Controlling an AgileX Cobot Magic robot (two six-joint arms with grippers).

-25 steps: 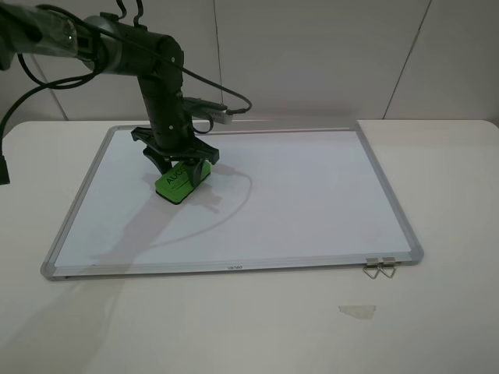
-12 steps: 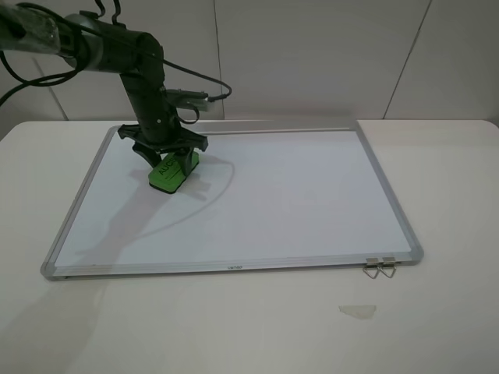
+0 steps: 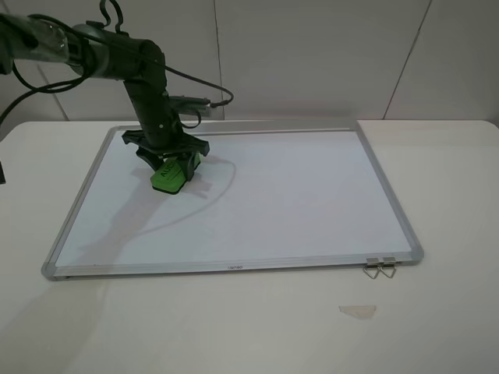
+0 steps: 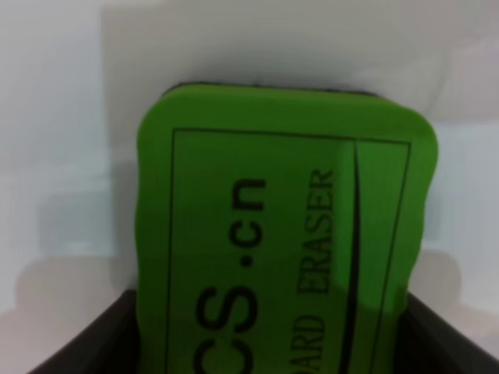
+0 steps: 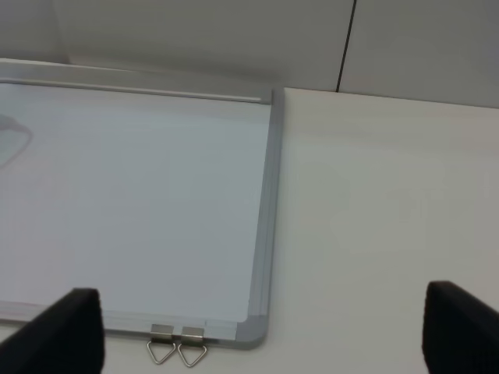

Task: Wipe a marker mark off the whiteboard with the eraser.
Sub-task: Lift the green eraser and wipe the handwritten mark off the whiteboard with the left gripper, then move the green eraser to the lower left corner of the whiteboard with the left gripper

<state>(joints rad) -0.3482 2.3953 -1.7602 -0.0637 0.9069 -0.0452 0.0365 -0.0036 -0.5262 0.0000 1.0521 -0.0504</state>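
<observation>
One eraser [image 3: 170, 178] clamped in left jaws, on whiteboard [image 3: 312, 202].

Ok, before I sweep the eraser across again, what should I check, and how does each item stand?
1. Grip: ok. The left gripper is shut on the eraser, with a finger on each side.
2. Eraser position: ok. It is on the whiteboard, inside the frame near the far left corner.
3. Flat contact: cannot tell. The eraser looks tilted in the high view.
4. Marker mark: cannot tell. None shows on the bare board; it may be under the eraser or gone.
5. Right gripper: ok. It is open and out of the high view, its camera facing the board's near right corner.
</observation>
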